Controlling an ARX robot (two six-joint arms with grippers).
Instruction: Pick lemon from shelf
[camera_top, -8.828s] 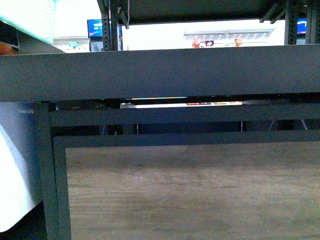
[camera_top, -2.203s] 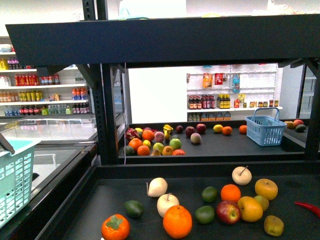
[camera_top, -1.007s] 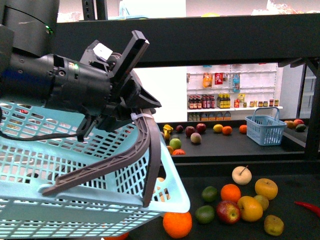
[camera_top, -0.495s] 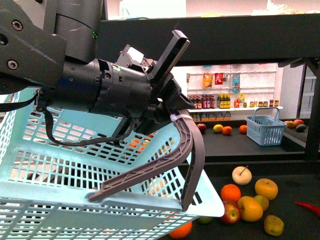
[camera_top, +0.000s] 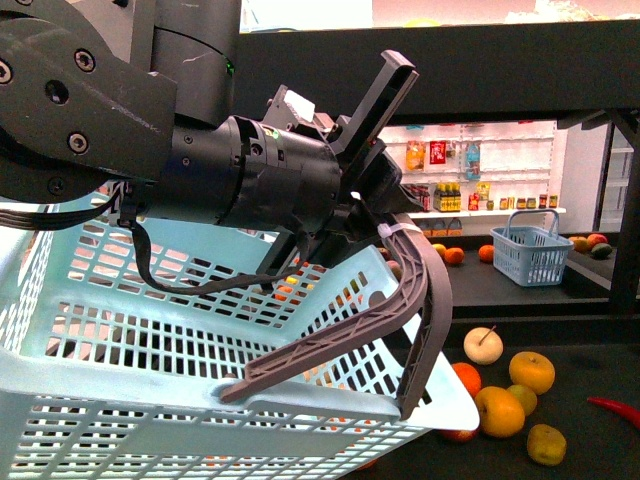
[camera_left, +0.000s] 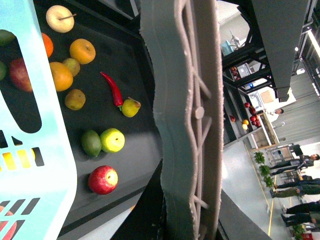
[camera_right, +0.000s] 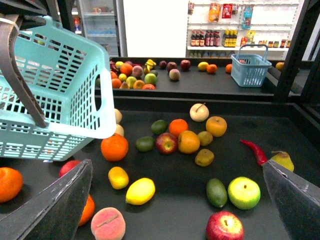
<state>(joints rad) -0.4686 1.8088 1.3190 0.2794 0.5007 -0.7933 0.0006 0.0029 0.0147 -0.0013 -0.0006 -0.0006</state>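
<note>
The lemon (camera_right: 140, 191), bright yellow and oval, lies on the shelf's black tray (camera_right: 170, 220) among other fruit, in the right wrist view. My right gripper (camera_right: 176, 162) hovers above the tray, open, its dark fingers (camera_right: 60, 207) wide on either side of the lemon with nothing between them. My left gripper (camera_top: 385, 215) is shut on the grey basket handle (camera_top: 405, 310) and holds the light-blue basket (camera_top: 150, 350) up in front of the shelf (camera_top: 500, 70). In the front view the lemon is out of frame, below the lower edge. The left wrist view shows the handle (camera_left: 185, 115) running between the left gripper's (camera_left: 187, 220) jaws.
Near the lemon lie a small yellow-orange fruit (camera_right: 118, 177), a peach (camera_right: 108, 224), an orange (camera_right: 114, 147), an avocado (camera_right: 216, 192), a green apple (camera_right: 244, 192) and a red apple (camera_right: 224, 226). A red chilli (camera_right: 255, 151) lies further right. A small blue basket (camera_right: 251, 69) stands on the far tray.
The view rose from the shelf's wood base to the fruit tray. Then my left arm swung the light-blue basket in from the left, rightward and upward, covering most of the near fruit.
</note>
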